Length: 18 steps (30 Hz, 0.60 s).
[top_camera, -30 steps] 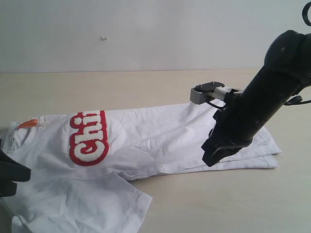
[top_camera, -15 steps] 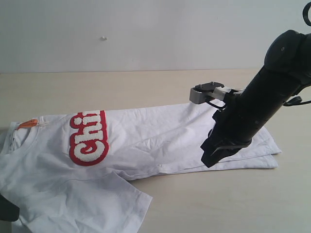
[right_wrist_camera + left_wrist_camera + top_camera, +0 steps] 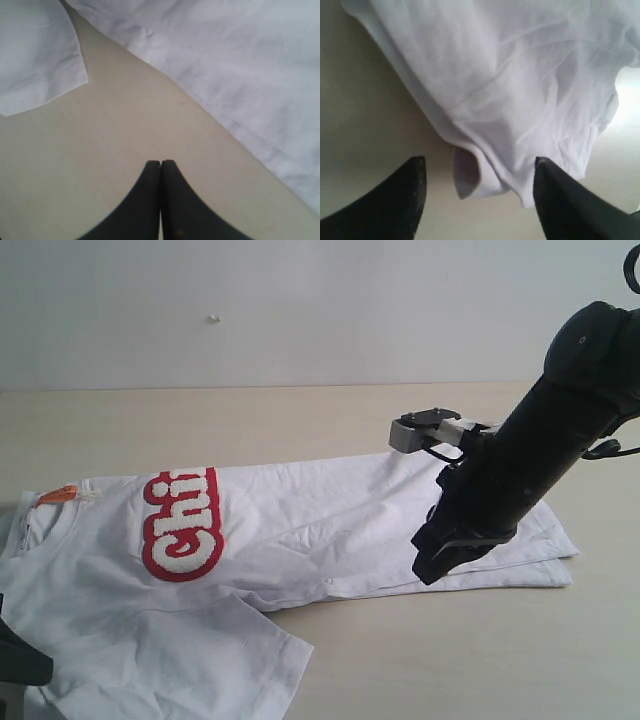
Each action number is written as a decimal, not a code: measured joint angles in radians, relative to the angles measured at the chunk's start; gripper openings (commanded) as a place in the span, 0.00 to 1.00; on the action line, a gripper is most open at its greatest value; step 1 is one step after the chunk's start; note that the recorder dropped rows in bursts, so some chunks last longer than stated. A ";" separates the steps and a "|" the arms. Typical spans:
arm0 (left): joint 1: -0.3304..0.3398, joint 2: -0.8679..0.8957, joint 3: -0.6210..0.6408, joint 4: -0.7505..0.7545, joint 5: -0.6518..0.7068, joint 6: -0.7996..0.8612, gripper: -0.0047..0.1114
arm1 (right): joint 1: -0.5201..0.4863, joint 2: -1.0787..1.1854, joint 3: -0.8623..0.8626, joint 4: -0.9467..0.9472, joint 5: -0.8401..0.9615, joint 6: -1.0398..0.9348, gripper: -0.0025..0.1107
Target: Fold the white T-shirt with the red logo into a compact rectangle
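Light beige tabletop (image 3: 300,420), plain pale grey wall (image 3: 320,300) behind it, small white speck (image 3: 213,318) on wall, soft even light

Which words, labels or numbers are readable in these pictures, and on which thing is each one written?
"Chi": puffy white letters on the red logo of the white T-shirt; the next letter is cut off at the shirt's far edge.
Orange neck tag: too small to read.
Both wrist views: no text.
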 measured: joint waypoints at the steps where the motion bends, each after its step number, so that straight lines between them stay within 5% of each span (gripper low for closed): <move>1: 0.000 0.010 0.000 -0.005 0.000 0.004 0.56 | 0.000 0.000 0.000 0.000 0.000 0.000 0.02; 7: -0.033 0.056 0.000 -0.049 0.000 0.037 0.56 | 0.000 0.000 0.000 0.000 0.000 -0.004 0.02; 18: -0.222 0.131 0.000 -0.157 -0.046 0.089 0.50 | 0.000 0.000 0.000 0.000 0.000 -0.004 0.02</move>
